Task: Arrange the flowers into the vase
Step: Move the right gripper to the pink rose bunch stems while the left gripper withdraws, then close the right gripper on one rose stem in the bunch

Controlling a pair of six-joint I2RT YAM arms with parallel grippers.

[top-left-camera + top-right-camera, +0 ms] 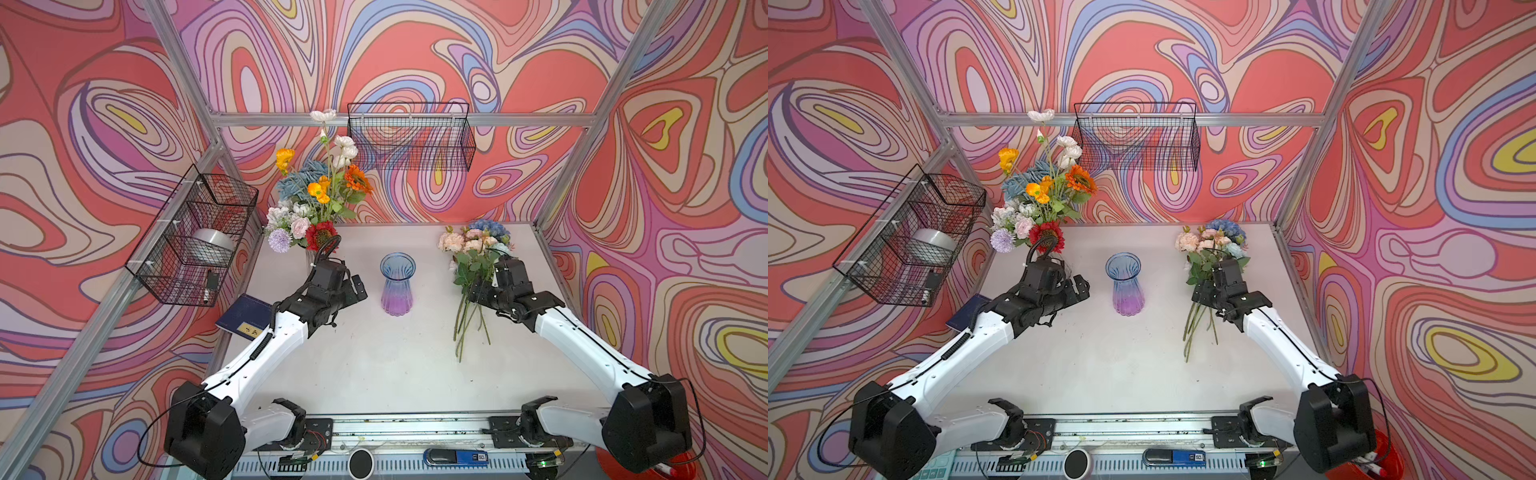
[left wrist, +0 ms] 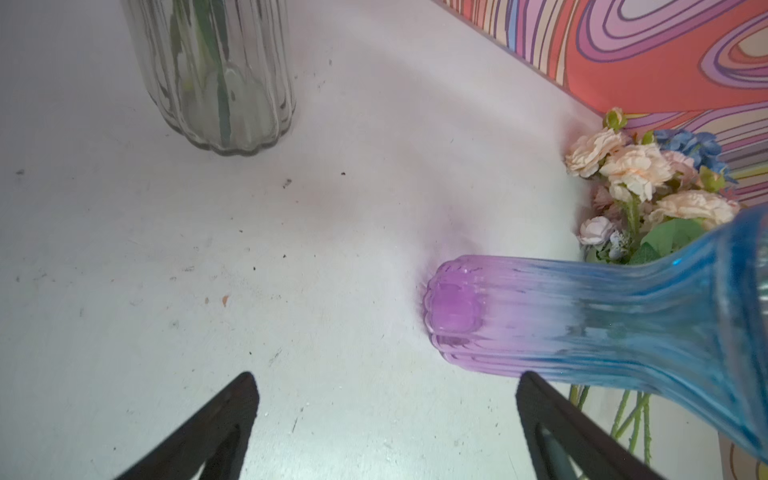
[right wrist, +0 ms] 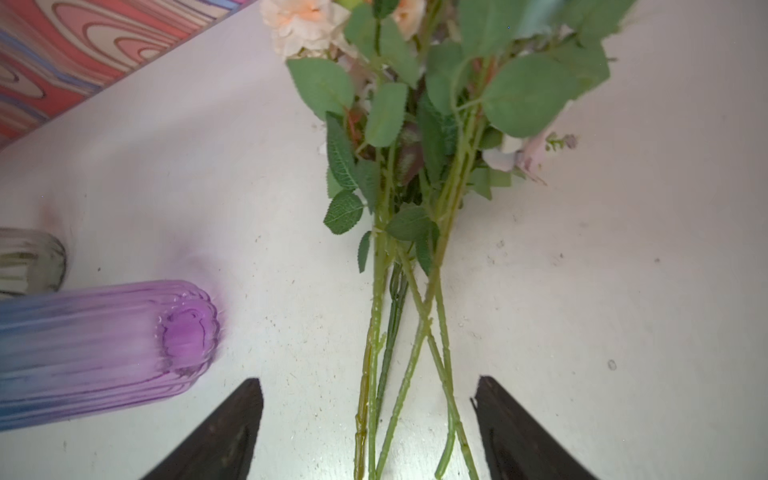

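Swirl-patterned walls point(image 1: 415, 50), aluminium frame point(image 1: 519, 119), white table point(image 1: 374, 365), wire baskets point(image 1: 409, 137).

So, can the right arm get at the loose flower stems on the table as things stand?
Probably yes: the stems lie bare on the table between the spread fingers of the right gripper, nothing over them, and the blue vase stands clear to one side.

Robot laboratory cell indicated. A white tabletop point(image 1: 374, 365) is enclosed by aluminium profiles point(image 1: 519, 119) and swirl-printed wall panels point(image 1: 665, 208); a left arm point(image 1: 266, 353) and a right arm point(image 1: 582, 349) are mounted on a front rail point(image 1: 415, 428).
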